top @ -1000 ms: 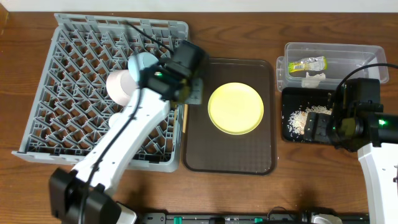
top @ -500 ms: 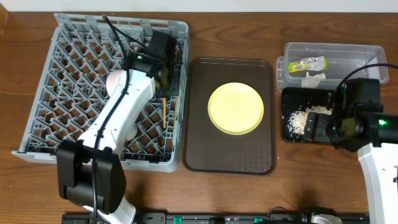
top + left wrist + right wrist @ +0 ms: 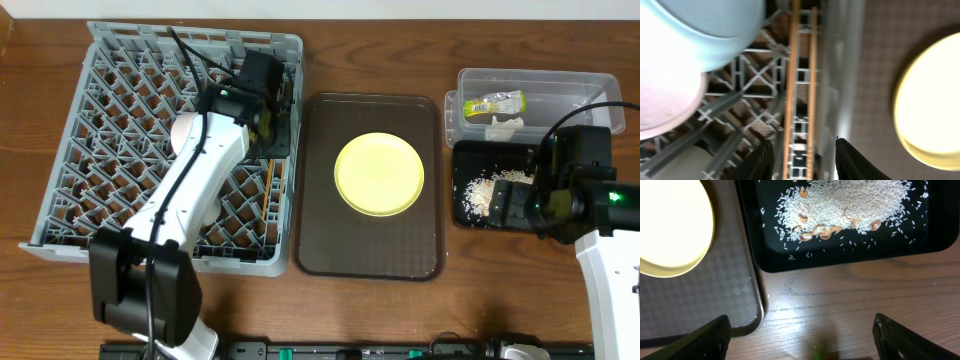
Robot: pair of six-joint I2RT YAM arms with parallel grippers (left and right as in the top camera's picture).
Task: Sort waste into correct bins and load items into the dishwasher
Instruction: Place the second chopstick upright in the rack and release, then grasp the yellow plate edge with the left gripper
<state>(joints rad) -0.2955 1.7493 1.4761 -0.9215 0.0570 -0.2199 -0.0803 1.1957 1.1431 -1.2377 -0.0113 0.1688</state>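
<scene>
My left gripper [image 3: 275, 140] hangs open over the right side of the grey dish rack [image 3: 110, 150]. In the left wrist view its fingers [image 3: 804, 155] straddle the wooden chopsticks [image 3: 800, 85], which lie in the rack [image 3: 268, 188]. A light blue bowl [image 3: 710, 30] and a white bowl [image 3: 665, 105] sit in the rack beside them. The yellow plate [image 3: 379, 173] lies on the brown tray. My right gripper [image 3: 512, 207] is open wide and empty [image 3: 802, 340] over bare wood, just in front of the black tray [image 3: 840, 262] holding rice crumbs [image 3: 850, 200].
The brown serving tray [image 3: 320, 240] lies between the rack and the bins. The clear tub [image 3: 570, 85] at the back right holds the green-yellow wrapper [image 3: 493, 102] and the white tissue [image 3: 503, 124]. The left arm hides part of the rack.
My left arm swung from the rack's right edge to over the rack. The chopsticks left its fingers and now lie flat in the rack. The right arm has not moved.
</scene>
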